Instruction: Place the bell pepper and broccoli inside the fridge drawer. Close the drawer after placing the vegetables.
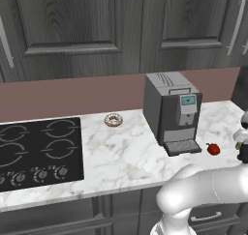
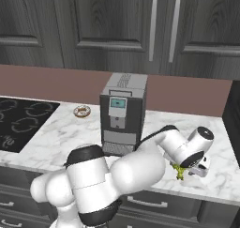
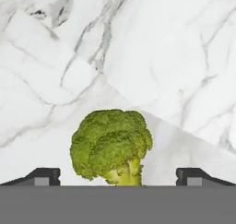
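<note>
The green broccoli (image 3: 111,142) lies on the white marble counter (image 3: 175,57), straight below my hand. My gripper (image 3: 119,176) is open, and its two dark fingertips (image 3: 44,176) stand wide on either side of the broccoli without touching it. From the right base view, the gripper (image 2: 186,171) points down at the counter's front right, with a bit of broccoli (image 2: 178,172) showing beneath it. The red bell pepper (image 1: 213,149) sits on the counter just right of the coffee machine (image 1: 172,112), a little left of my hand. The fridge drawer is out of view.
A grey coffee machine (image 2: 123,112) stands mid-counter, with a donut (image 1: 113,120) to its left and a black cooktop (image 1: 38,149) beyond that. Dark wall cabinets (image 1: 72,26) hang above. Grey drawers with bar handles (image 2: 143,203) run under the counter edge.
</note>
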You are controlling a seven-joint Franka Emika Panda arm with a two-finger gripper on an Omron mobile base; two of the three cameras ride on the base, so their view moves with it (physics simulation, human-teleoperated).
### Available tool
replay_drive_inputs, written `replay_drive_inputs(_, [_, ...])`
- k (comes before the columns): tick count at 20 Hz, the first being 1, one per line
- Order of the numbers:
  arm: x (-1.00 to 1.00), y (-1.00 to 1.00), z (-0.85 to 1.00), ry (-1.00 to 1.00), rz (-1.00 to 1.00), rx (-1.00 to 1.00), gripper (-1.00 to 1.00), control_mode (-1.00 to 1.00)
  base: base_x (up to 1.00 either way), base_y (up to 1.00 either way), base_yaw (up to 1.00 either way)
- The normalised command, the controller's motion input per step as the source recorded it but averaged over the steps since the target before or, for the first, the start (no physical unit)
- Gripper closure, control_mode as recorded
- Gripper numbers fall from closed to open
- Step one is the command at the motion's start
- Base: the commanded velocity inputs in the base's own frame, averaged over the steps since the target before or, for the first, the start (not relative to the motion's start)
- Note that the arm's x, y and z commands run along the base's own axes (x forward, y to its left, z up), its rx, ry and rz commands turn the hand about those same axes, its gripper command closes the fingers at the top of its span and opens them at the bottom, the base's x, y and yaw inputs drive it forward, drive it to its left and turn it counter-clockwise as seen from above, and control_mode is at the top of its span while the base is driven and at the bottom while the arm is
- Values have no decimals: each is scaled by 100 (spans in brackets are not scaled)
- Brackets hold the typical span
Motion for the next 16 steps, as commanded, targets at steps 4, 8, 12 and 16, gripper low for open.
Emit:
replay_drive_inputs(4, [19,9,-29,0,9,0,-100,-100,0,0,0])
replay_drive_inputs(8, [35,4,-25,0,8,0,-100,-100,0,0,0])
replay_drive_inputs(12, [31,0,-20,0,10,0,-100,-100,0,0,0])
replay_drive_inputs(16, [18,0,-31,0,11,0,-100,-100,0,0,0])
